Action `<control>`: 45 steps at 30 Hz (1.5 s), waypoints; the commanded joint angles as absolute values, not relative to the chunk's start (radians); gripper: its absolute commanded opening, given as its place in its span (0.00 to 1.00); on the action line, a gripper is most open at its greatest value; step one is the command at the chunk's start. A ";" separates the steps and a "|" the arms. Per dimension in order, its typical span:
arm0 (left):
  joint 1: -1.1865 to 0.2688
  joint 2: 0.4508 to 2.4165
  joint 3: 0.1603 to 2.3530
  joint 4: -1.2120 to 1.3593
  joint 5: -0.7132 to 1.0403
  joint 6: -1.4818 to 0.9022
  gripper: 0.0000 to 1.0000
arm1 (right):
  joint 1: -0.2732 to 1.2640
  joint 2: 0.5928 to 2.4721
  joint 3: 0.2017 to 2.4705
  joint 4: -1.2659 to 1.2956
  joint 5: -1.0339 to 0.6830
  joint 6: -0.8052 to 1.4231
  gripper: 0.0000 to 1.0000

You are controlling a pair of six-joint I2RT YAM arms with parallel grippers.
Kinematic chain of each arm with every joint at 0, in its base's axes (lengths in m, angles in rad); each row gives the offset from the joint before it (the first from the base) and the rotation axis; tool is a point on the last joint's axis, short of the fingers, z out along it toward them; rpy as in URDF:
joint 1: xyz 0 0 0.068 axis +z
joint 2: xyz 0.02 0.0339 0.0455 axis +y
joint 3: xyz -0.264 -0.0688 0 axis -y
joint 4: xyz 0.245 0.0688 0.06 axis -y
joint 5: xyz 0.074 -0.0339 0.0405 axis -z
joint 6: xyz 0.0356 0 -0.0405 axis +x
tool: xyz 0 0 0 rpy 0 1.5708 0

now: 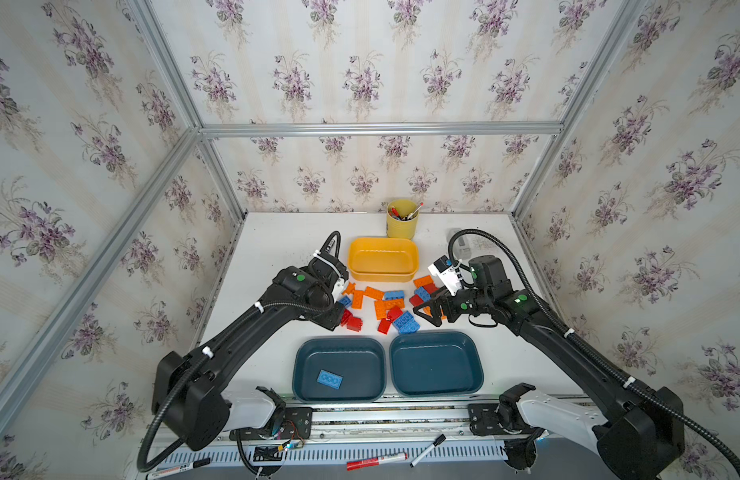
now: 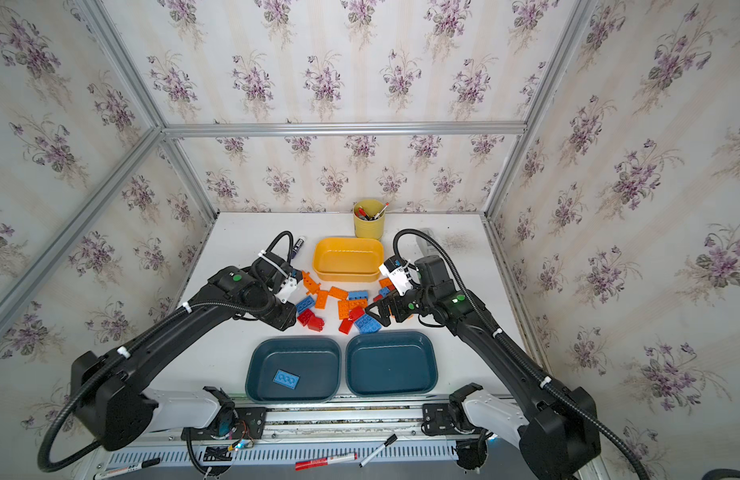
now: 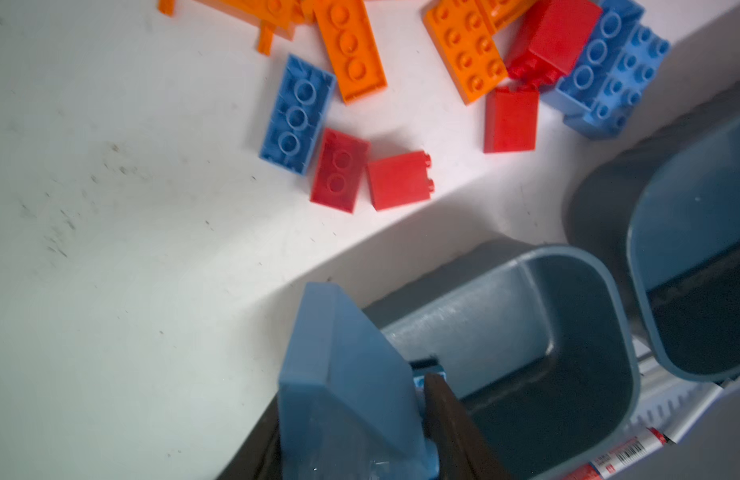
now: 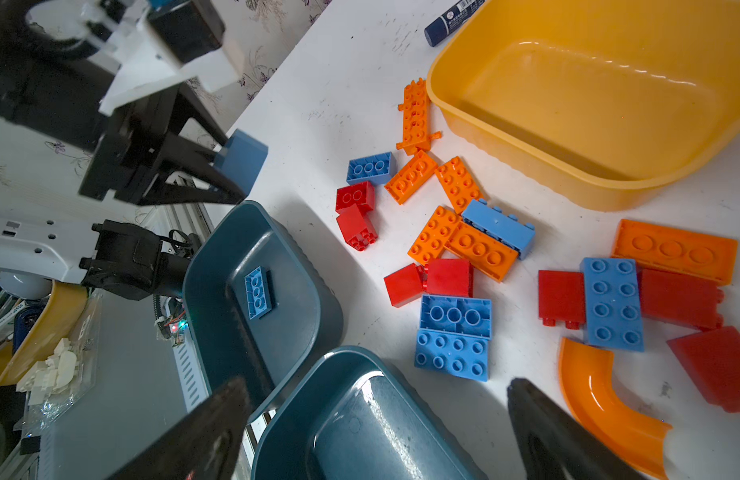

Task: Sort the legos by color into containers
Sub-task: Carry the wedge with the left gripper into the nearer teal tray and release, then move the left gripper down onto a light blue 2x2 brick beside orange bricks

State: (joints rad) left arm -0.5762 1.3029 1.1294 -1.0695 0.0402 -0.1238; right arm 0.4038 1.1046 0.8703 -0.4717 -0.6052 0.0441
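Observation:
My left gripper (image 3: 355,395) is shut on a blue brick (image 3: 339,365), held in the air just past the far rim of the left teal tub (image 1: 351,357). The right wrist view shows that gripper (image 4: 235,170) from the side. A flat blue brick (image 1: 329,379) lies inside this tub. The right teal tub (image 1: 436,363) and the yellow tub (image 1: 382,242) hold nothing. Blue, orange and red legos (image 1: 384,307) lie scattered between the tubs. My right gripper (image 1: 426,313) hangs open at the heap's right end, beside a curved orange piece (image 4: 597,399).
A yellow cup of pens (image 1: 401,218) stands behind the yellow tub, and a dark marker (image 2: 299,245) lies to its left. Several markers (image 1: 376,461) rest on the front rail. Aluminium posts and wallpapered walls close in the table.

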 commanded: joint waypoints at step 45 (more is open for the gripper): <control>-0.554 1.818 1.420 -0.970 -0.162 -0.038 0.72 | 0.394 1.075 0.844 -0.422 -0.577 0.018 1.00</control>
State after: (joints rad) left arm -0.5625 1.7969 1.4223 -0.9844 -0.1581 -0.0856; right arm 0.3969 1.0821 0.8482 -0.4351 -0.5892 0.0219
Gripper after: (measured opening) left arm 0.716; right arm 0.996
